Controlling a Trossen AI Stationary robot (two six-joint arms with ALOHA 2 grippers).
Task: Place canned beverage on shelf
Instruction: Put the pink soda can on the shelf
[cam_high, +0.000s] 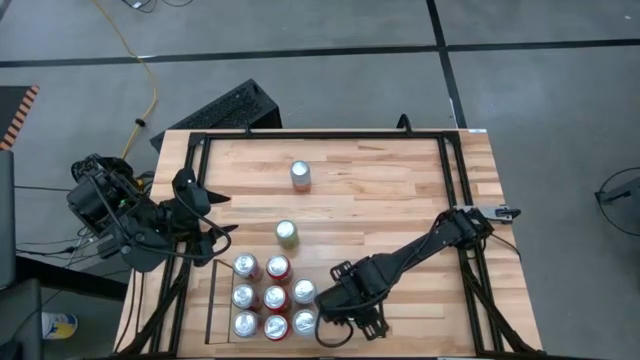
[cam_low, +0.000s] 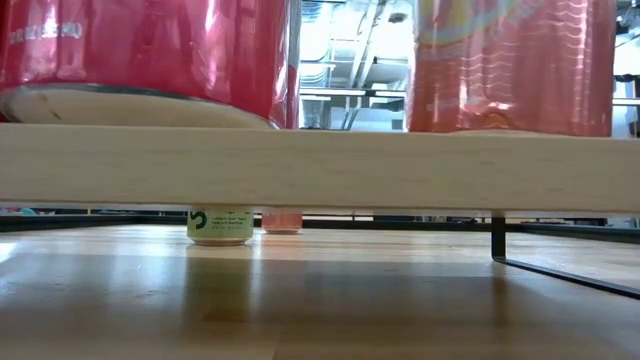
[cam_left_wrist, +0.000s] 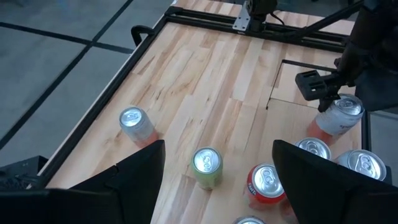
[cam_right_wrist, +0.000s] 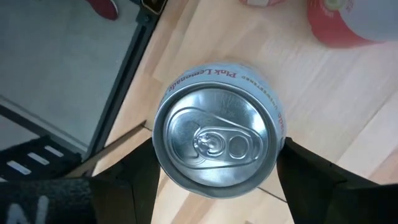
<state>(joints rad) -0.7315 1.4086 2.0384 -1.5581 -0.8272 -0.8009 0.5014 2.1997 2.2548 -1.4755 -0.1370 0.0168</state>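
The shelf (cam_high: 213, 300) stands at the table's near edge, a wood plank (cam_low: 320, 165) with thin black rails, and several cans stand upright on it. My right gripper (cam_high: 316, 320) reaches down at the shelf's near right corner, shut on a pink lemonade can (cam_right_wrist: 217, 146), also seen in the left wrist view (cam_left_wrist: 339, 118). A green can (cam_high: 287, 233) and a silver-topped can (cam_high: 300, 175) stand on the bare table beyond the shelf. My left gripper (cam_high: 222, 212) waits open at the table's left edge, its fingers empty (cam_left_wrist: 217, 193). My right gripper pinches the can's round wall (cam_right_wrist: 273, 155) between its two fingers (cam_right_wrist: 134, 180), one on each opposite side just below the top rim. The fingers come from above, pointing down. The can is upright, and its base (cam_low: 510, 125) seems to rest on the shelf's plank.
Red and pink cans (cam_high: 276, 326) stand close beside the held can on the shelf. A black frame (cam_high: 455, 180) runs round the tabletop. Bare wood lies right of the shelf and across the far half. A large black box lies on the floor beyond the table.
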